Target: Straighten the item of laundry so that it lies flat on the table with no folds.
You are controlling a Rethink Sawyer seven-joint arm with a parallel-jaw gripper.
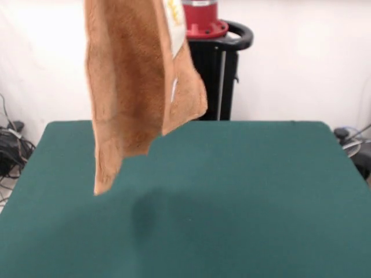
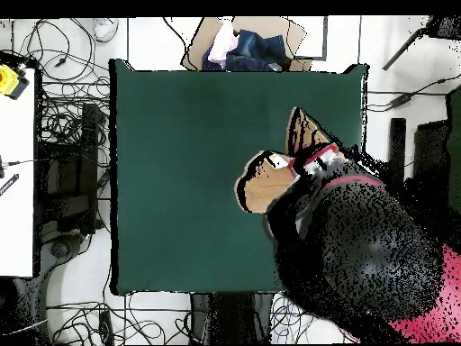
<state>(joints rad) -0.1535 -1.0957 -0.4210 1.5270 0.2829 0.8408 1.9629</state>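
Note:
The item of laundry (image 1: 130, 87), an orange-tan towel, hangs in folds from above the picture's top edge in the front view. Its lowest corner dangles over the left part of the green table (image 1: 243, 191), clear of the top, with a soft shadow beneath it. A white tag (image 1: 174, 17) shows near the towel's top. In the overhead view the towel (image 2: 270, 185) shows bunched under the arm's end, over the table (image 2: 198, 180) on its right side. The gripper (image 2: 315, 160) sits atop the towel, shut on it; its fingers are hidden by cloth and arm.
The bulky black and red arm (image 2: 360, 243) reaches in over the table's lower right corner. A cardboard box with clothes (image 2: 243, 45) stands beyond the far edge. Cables (image 2: 63, 135) lie on the floor to the left. The black pedestal (image 1: 217, 69) stands behind the table.

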